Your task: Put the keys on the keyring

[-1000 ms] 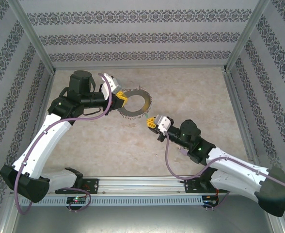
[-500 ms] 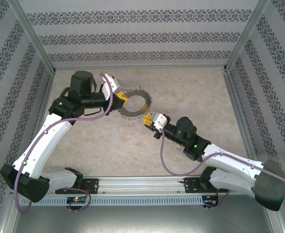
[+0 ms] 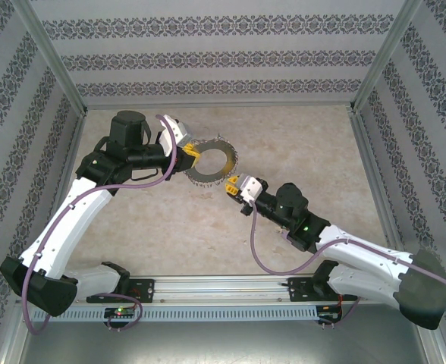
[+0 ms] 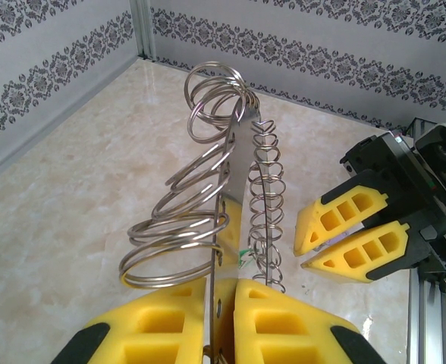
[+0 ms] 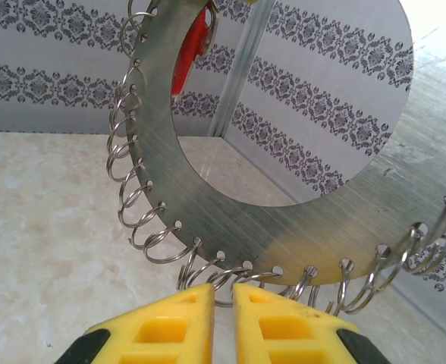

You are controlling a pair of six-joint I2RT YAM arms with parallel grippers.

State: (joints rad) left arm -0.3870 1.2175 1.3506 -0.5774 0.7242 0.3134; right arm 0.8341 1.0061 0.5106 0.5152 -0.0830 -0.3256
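The keyring, a flat grey metal disc fringed with wire loops, is held off the table by its left rim. My left gripper is shut on it; in the left wrist view the keyring stands edge-on, clamped between the yellow fingers. My right gripper is at the ring's lower right rim. In the right wrist view the keyring stands broadside and my right gripper has a narrow gap, with a wire loop crossing at the tips. Something red shows behind the ring's top. My right gripper also shows from the left wrist.
Patterned walls with aluminium posts close in the beige marble table on three sides. A slotted metal rail runs along the near edge by the arm bases.
My right gripper has moved up and left to the ring's lower right rim, and its jaws have parted a little. The left arm and the ring have stayed put.
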